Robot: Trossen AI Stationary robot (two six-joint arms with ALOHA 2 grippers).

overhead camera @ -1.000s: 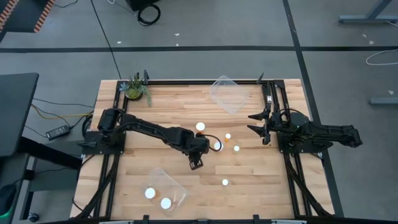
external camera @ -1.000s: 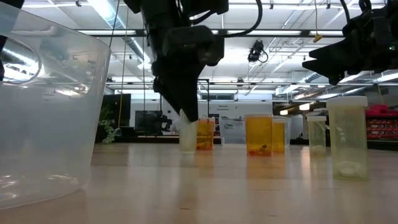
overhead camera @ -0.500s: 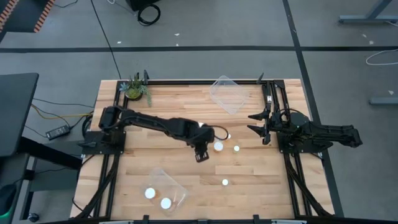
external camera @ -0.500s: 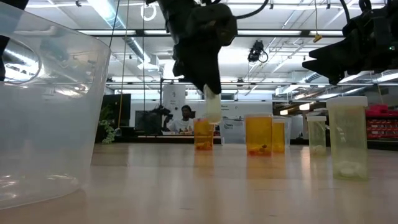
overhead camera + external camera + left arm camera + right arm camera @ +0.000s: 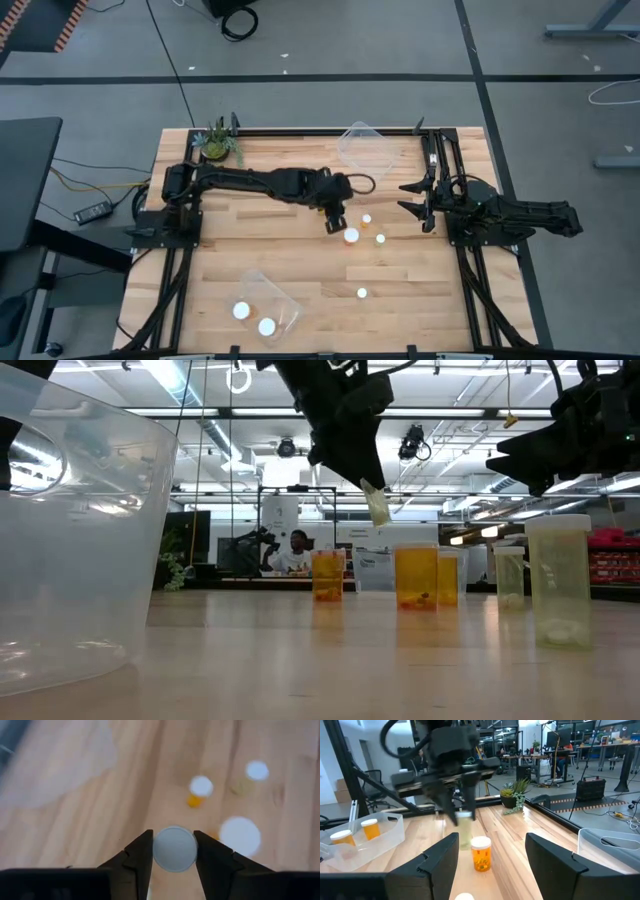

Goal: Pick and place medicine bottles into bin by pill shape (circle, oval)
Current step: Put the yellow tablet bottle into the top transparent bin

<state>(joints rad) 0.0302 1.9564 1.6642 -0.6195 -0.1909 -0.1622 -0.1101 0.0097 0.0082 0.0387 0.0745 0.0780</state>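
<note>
My left gripper (image 5: 335, 220) hangs over the table's middle, shut on a pale medicine bottle (image 5: 377, 505) with a white cap (image 5: 174, 848). Three white-capped bottles stand on their bases just to its right (image 5: 351, 236) (image 5: 367, 218) (image 5: 380, 239), and one more (image 5: 362, 293) stands nearer the front. In the low view some of them show as orange bottles (image 5: 417, 576) and a pale one (image 5: 559, 582). Two bottles (image 5: 240, 311) (image 5: 267, 326) lie in the clear bin (image 5: 268, 300) at the near left. My right gripper (image 5: 410, 198) waits open at the right side. My left gripper pinches the bottle's capped top end (image 5: 174, 848) between its two fingers (image 5: 140, 852), one on either side of the cap. The fingers slant down from the table's left. The bottle hangs below the fingertips, tilted, lifted clear of the table (image 5: 377, 505).
A second clear bin (image 5: 365, 150) stands upright at the far edge, right of centre. A small green potted plant (image 5: 217, 143) stands at the far left corner. Black rails (image 5: 440, 165) frame both sides of the table. A person (image 5: 297, 550) sits in the room behind.
My left gripper has risen and gone toward the table's far edge and a little right, carrying the pale bottle. The bottle stood on the table a second ago; now it hangs clear and tilted.
</note>
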